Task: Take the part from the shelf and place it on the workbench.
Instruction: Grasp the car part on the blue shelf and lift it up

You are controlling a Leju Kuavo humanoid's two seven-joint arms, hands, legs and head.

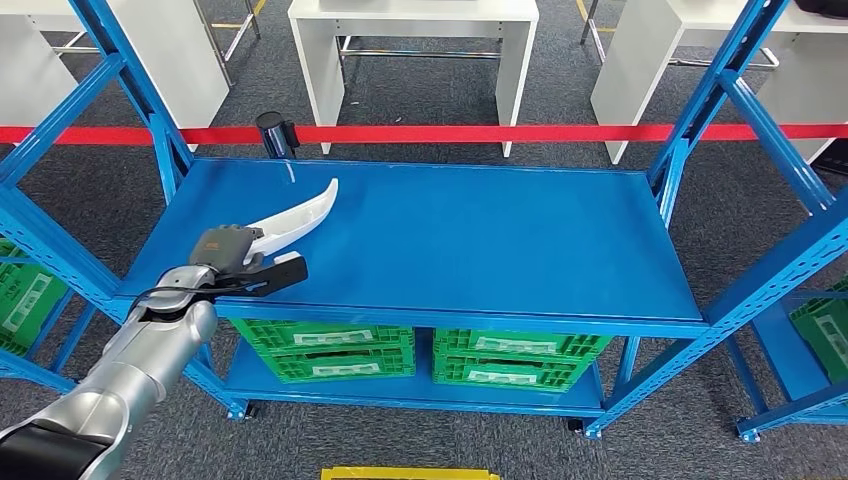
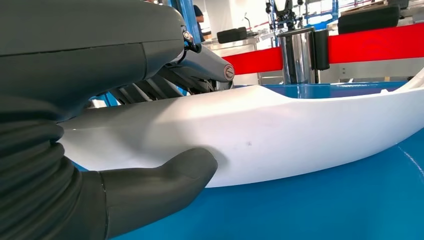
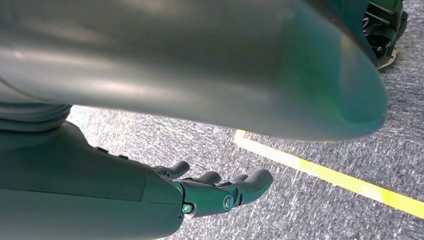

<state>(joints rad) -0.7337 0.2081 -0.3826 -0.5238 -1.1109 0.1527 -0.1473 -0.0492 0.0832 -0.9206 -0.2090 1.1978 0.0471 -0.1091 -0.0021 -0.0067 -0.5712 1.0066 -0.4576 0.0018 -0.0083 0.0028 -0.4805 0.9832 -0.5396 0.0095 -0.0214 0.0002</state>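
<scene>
Closest to the head camera, low on the left, is the silver left arm [image 1: 130,360], reaching up and forward so its hand can work at the near left corner of the blue shelf [image 1: 480,240], the biggest thing here and the surface the task's part lies on. That top deck sits at about arm height, which is likely why the reach comes in nearly level over its front edge. Under it, a lower deck carries green crates [image 1: 420,352], stowed out of the reach path. Behind the shelf a red barrier belt [image 1: 450,133] runs across on a dark post [image 1: 277,133], fencing off the white tables [image 1: 415,40] beyond; whether one of those is the workbench I cannot tell. The part itself is a long, curved white plastic piece [image 1: 295,215], lying on the deck with its narrow tip angled away toward the post and its wider end nearest the robot, the natural end to take. The left hand [image 1: 240,262] is closed around that wide end: in the left wrist view the thick thumb [image 2: 165,177] presses one face of the white piece while the darker fingers [image 2: 150,89] lie over the opposite side, a clamp suited to a thin shell. It looks not yet lifted off the deck. The right hand [image 3: 215,192] hangs by the floor, holding nothing, fingers loosely apart.
</scene>
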